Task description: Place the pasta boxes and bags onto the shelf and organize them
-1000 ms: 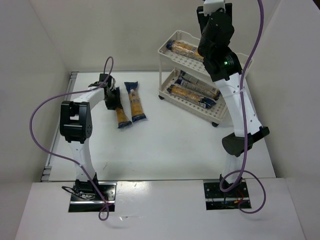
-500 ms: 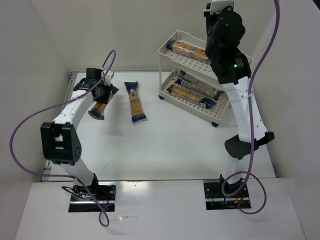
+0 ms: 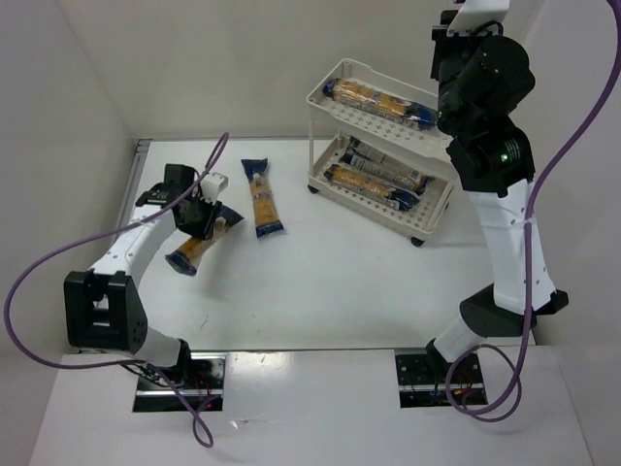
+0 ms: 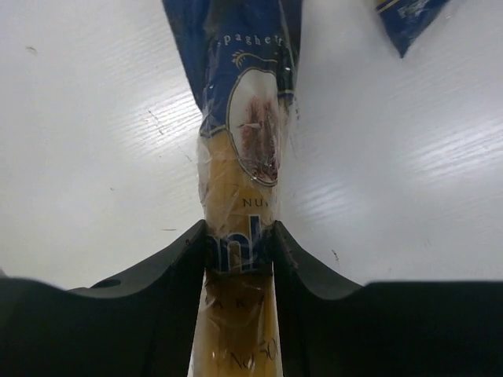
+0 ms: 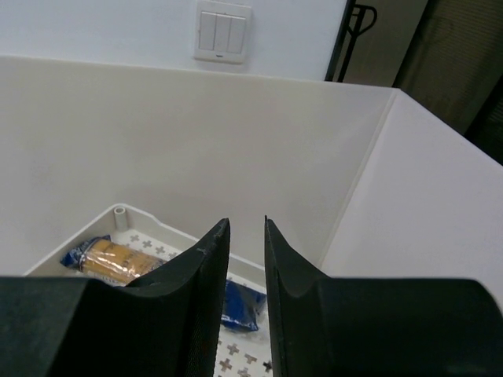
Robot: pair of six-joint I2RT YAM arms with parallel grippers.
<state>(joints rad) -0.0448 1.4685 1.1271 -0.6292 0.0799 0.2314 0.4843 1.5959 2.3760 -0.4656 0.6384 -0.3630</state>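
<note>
pasta packet [image 3: 193, 250] lifted, swung nearer, right jaws closed, raised rightward

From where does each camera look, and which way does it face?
Top external: above and behind the bases, looking down on table, shelf, both arms.
Left wrist: on that wrist, looking down at the held packet in the left gripper.
Right wrist: raised high, facing the back wall over the shelf; shut right gripper shows.
Shared: top and left wrist show the held packet.
</note>
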